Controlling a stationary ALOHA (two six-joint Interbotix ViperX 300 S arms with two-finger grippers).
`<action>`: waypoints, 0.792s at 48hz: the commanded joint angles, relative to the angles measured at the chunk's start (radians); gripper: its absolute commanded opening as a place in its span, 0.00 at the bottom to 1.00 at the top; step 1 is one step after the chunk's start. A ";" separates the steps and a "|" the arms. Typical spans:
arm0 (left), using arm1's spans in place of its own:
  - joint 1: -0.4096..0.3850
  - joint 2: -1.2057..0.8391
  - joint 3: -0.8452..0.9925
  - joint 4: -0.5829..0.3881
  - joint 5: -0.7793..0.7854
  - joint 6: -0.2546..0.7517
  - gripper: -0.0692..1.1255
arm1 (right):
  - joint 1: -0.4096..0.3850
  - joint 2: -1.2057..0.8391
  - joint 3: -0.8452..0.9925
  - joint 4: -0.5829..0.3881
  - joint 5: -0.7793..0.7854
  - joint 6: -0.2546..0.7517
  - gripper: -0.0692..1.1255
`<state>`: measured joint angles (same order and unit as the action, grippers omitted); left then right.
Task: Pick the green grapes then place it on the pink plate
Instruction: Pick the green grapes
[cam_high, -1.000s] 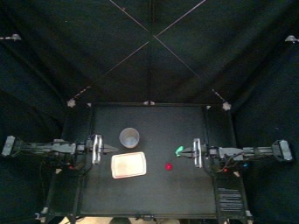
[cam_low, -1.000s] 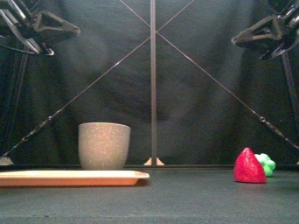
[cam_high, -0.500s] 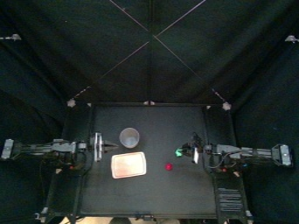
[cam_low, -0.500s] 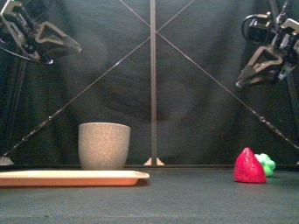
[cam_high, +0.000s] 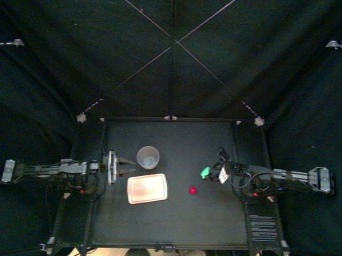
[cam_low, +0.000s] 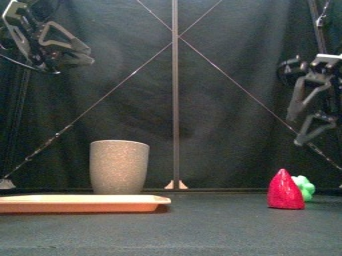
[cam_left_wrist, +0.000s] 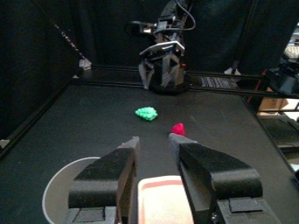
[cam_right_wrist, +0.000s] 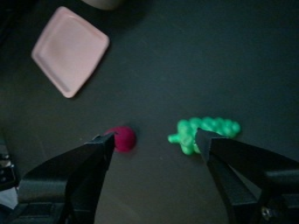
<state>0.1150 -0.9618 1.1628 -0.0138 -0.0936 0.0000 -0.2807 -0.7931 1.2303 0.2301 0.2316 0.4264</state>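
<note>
Right wrist view: the flat pink tray (cam_right_wrist: 70, 51) lies well apart from the right gripper (cam_right_wrist: 158, 147), whose jaws are spread. The knobbly green toy grape bunch (cam_right_wrist: 207, 129) lies just ahead, long axis jaw to jaw, near a small red strawberry toy (cam_right_wrist: 121, 138). The left gripper (cam_left_wrist: 156, 144), jaws also apart, is farther off. Since a second ago the right gripper has descended toward the bunch.

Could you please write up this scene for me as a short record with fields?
green grapes: right side, ungripped, near the red toy strawberry but apart from it
pink plate: left front, nothing on it
grey cup: upright, behind the plate
right tool: open, raised, aimed down at the grapes
left tool: open, raised at the left, at rest
stage: grapes not yet grasped
</note>
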 joint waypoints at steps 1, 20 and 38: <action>0.003 0.003 -0.017 -0.002 -0.006 0.000 0.68 | -0.031 0.041 0.020 0.025 0.002 0.089 0.93; 0.005 0.005 0.000 -0.002 -0.011 0.002 0.68 | -0.084 0.107 0.020 -0.009 -0.034 0.347 0.92; 0.005 0.005 0.020 -0.002 -0.021 0.005 0.68 | -0.086 0.267 0.006 -0.015 -0.115 0.495 0.92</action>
<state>0.1166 -0.9633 1.1919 -0.0138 -0.1058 0.0031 -0.3743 -0.5461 1.2594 0.2148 0.1273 0.9204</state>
